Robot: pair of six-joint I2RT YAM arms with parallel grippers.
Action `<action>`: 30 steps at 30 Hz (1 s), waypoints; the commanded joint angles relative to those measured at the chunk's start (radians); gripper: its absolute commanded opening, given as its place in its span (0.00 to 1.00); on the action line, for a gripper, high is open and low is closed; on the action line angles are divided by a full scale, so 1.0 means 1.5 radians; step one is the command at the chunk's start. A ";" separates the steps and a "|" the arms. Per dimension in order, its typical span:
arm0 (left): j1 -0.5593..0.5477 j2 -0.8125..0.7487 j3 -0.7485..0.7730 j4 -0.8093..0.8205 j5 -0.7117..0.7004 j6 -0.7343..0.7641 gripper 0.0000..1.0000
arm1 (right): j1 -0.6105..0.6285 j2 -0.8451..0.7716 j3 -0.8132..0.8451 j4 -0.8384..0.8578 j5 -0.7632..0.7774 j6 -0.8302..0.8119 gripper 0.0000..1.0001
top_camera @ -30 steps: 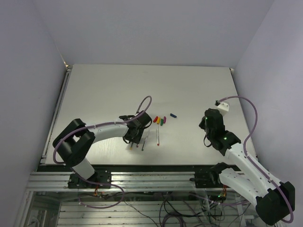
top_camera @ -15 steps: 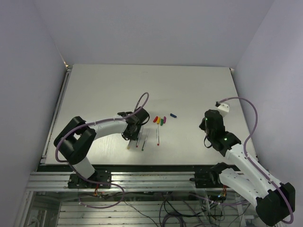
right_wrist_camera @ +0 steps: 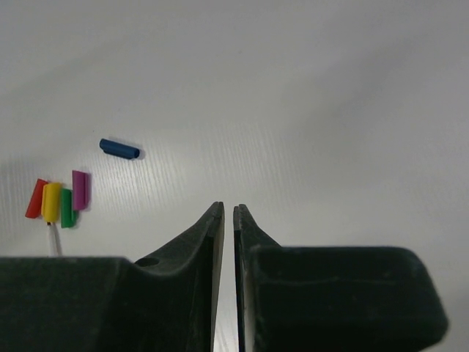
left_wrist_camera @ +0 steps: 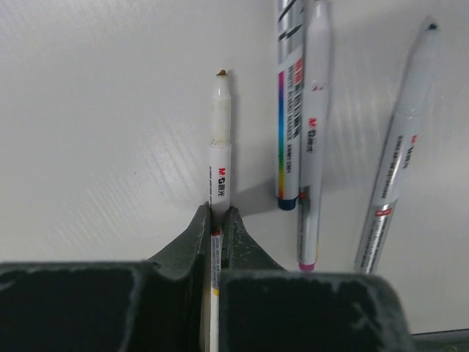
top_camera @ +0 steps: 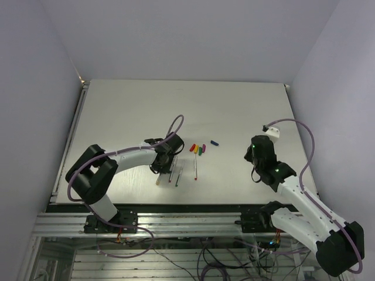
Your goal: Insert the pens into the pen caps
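Pens (top_camera: 177, 174): silver-grey markers lying on the table (top_camera: 234, 105), left of the blue cap (top_camera: 214, 142) and nearer the arm bases.
Held pen (left_wrist_camera: 220, 147): uncapped with a brownish tip, the pen farthest left of the blue cap.
Left gripper (left_wrist_camera: 217, 220): fingers clamped tight on the held pen's barrel.
Other caps: red cap (right_wrist_camera: 35, 198), yellow cap (right_wrist_camera: 50, 202), green cap (right_wrist_camera: 67, 207) and purple cap (right_wrist_camera: 80, 189), huddled side by side just left of the blue cap.
Right gripper (right_wrist_camera: 226, 213): fingers almost together, holding nothing, well to the right of the blue cap.

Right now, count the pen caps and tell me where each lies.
5. Red cap, yellow cap, green cap and purple cap lie clustered together; blue cap lies alone, apart from them. None seems hidden.
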 commanded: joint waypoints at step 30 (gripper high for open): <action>0.010 -0.519 -0.177 0.079 0.011 -0.054 0.07 | 0.247 0.507 0.296 0.160 -0.050 -0.097 0.06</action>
